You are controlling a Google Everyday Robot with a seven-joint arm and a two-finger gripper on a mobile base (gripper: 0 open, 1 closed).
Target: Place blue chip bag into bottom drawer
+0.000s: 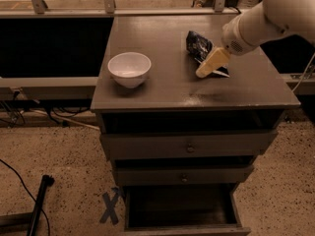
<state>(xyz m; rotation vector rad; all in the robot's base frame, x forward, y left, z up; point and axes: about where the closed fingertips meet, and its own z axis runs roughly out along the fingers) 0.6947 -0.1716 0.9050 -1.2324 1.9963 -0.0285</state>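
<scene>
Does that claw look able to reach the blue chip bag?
Probably yes. The claw hangs over the near edge of the blue chip bag on the cabinet top; nothing lies between them, and the bowl sits well away.

I see the gripper (210, 64), pale yellowish and matt, plastic by the look, over the blue chip bag (198, 44), which is crinkled glossy foil. Cabinet top (167, 90): grey-brown wood, smooth, faint sheen. Bottom drawer (187, 230): same wood, matt. Bowl (129, 69): white, smooth, glossy. Arm shell (268, 16): smooth white plastic. Floor (64, 151): speckled, rough.
</scene>
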